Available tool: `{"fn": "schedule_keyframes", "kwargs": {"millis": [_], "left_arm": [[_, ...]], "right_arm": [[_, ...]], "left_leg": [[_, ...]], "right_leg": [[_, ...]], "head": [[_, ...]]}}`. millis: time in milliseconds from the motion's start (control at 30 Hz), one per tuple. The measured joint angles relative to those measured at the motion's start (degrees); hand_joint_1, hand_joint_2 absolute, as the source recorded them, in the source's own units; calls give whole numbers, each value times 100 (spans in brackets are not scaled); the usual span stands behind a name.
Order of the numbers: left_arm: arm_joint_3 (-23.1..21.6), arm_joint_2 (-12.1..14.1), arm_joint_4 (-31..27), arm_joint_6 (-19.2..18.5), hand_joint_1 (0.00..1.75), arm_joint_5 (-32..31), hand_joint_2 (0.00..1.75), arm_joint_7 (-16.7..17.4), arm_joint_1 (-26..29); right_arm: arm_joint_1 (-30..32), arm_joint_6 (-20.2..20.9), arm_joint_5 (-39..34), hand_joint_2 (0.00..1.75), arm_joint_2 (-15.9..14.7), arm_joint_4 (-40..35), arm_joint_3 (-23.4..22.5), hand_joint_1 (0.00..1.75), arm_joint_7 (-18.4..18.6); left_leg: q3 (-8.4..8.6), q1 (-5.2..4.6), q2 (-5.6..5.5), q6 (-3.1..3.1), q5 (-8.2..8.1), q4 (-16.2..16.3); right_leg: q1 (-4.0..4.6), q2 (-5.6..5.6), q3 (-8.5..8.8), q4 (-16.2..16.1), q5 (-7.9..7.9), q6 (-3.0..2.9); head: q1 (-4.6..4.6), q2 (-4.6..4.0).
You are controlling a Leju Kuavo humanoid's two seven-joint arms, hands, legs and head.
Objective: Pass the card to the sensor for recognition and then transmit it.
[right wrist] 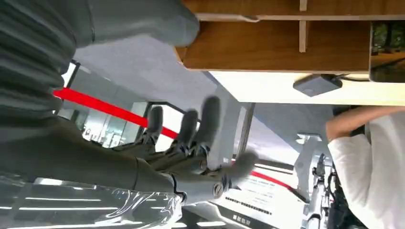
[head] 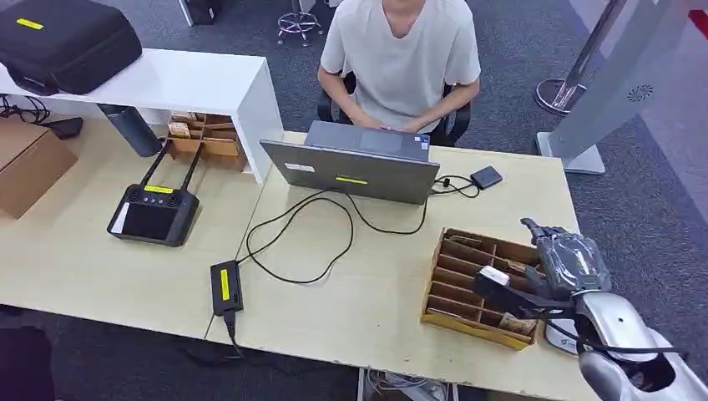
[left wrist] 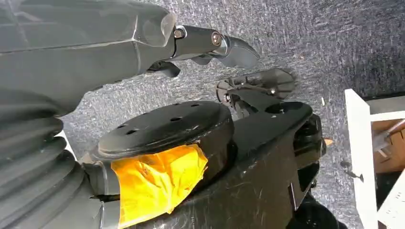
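Since the right hand (head: 566, 261) hovers empty, fingers spread, just beside the wooden tray (head: 467, 313), I'd lower slowly and pinch one card cleanly; left hand (left wrist: 143, 43) hangs empty too.

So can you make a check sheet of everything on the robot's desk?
Surface: pale wood table.
Job's things: slotted wooden tray near the right hand; card and sensor not identifiable.
Clutter: laptop, controller, white shelf, black case, cardboard box.
Hands: right hand open beside the tray, holding nothing; left hand hangs over the carpet, state unclear.
Cables: black cable from laptop to power brick.
Surroundings: seated person, grey carpet.
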Motion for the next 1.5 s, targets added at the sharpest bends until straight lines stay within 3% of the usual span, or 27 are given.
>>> {"fn": "schedule_keyframes", "kwargs": {"millis": [333,733,1500], "left_arm": [[0,0,0,22,0,-9,175,22,-17],[0,-2,0,22,0,-9,175,4,7],[0,-11,0,46,0,-9,175,-13,-10]], "right_arm": [[-52,66,-26,175,26,2,44,0,57],[89,-769,269,175,122,-2,-2,0,-253],[327,-708,158,175,291,-579,-96,0,-511]], "left_leg": [[5,0,-1,0,0,0],[-4,1,-1,0,0,0],[-1,1,-3,0,0,0]], "right_leg": [[1,-1,3,1,0,0],[0,1,-2,3,0,0],[1,-3,-1,2,0,0]], "head": [[0,0],[2,0],[2,0]]}}
